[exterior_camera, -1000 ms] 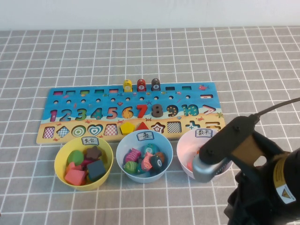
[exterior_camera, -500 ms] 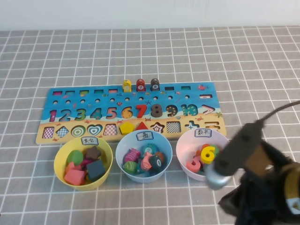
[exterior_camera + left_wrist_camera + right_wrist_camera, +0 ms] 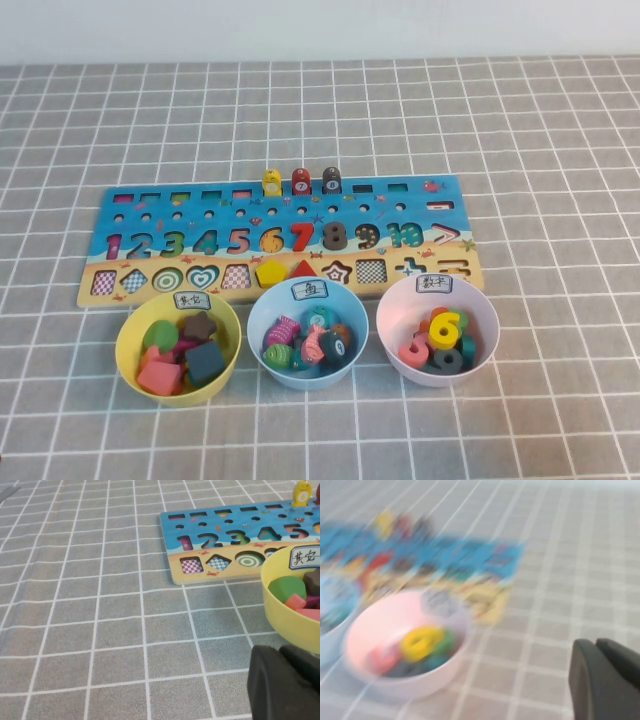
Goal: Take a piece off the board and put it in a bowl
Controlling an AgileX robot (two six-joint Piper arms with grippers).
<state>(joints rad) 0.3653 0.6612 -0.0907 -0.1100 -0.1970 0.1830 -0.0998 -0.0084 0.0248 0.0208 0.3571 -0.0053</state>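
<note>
We see the board (image 3: 280, 240) lying flat on the grey gridded worktop (image 3: 500, 120), its long side running left to right. Three bowls stand in a row just near of the board's sandy strip. The yellow bowl (image 3: 127, 345) is leftmost, the light blue bowl (image 3: 262, 320) is in the middle, and the pale pink bowl (image 3: 388, 318) is on the right.

The piece (image 3: 199, 326) rests inside the yellow bowl, on top of other coloured blocks and toward the bowl's far side. On the board, the star cut-out (image 3: 338, 271) shows only its outline. The yellow hexagon block (image 3: 269, 272) and the red triangle block (image 3: 303, 268) sit in their cut-outs just to its left.

Neither arm appears in the high view. The left pincer (image 3: 285, 682) shows in its wrist view as a dark mass low beside the yellow bowl's near-left side. It is closed. The right pincer (image 3: 605, 677) shows in its wrist view near and to the right of the pale pink bowl. It is closed too.
</note>
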